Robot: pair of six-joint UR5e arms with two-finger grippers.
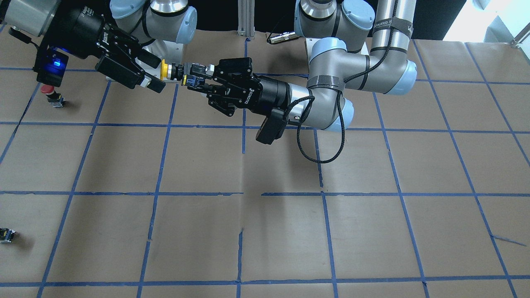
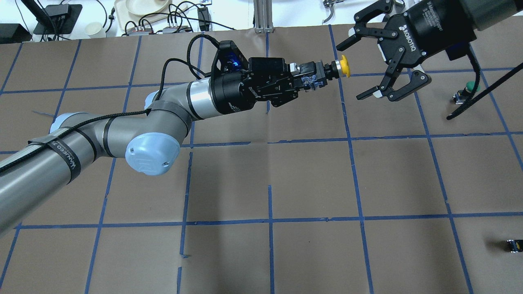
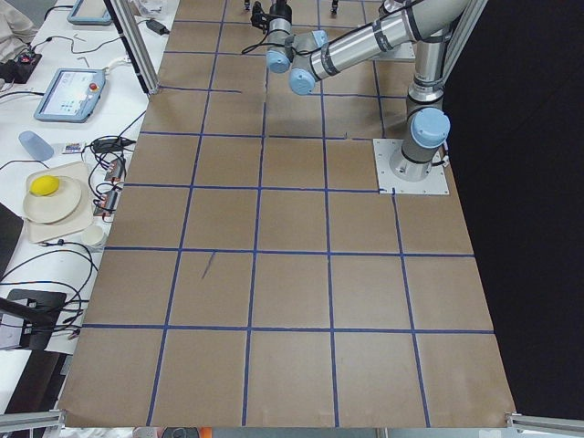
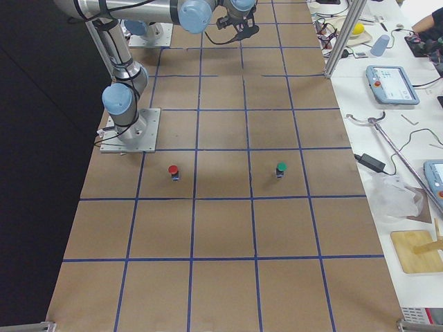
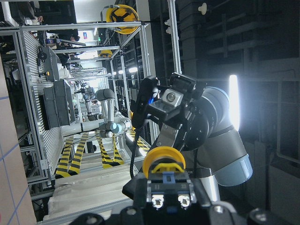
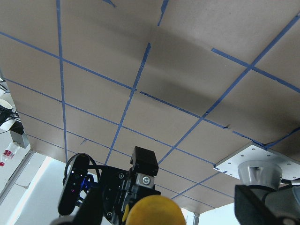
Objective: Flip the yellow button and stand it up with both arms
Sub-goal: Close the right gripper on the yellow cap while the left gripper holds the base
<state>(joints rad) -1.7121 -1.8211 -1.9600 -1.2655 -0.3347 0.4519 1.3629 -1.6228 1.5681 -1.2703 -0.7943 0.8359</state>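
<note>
Silver left arm with light-blue joint caps (image 2: 102, 134) comes in from left of the small yellow button with round mushroom cap and black blocky body (image 2: 334, 69). The black two-finger left hand (image 2: 314, 77) is clamped on the button's black body. The yellow button is off the brown paper table with blue tape grid (image 2: 310, 179), held level in the air with its cap facing away from the left hand.

Just right of the cap is the black two-finger right hand (image 2: 354, 70). Its jaws are spread wide, one finger on each side of the cap line, and neither touches the cap. Well right of the yellow button, on the table, is a green-capped button (image 2: 472, 86), which looks upright. A red-capped button (image 1: 47, 89) is out that way too, also on the table. Far right of the yellow button and nearer the overhead camera lies a small black block (image 2: 514, 245).

Step looks like a mid-air handover, the flip part; the stand is not yet done. The next move probably calls for the right hand to ease in and close squarely on the cap or collar. The left hand should let go only once that grip is firm. Then the wrist turns the body down and sets it on the table. The round cap could slip.
</note>
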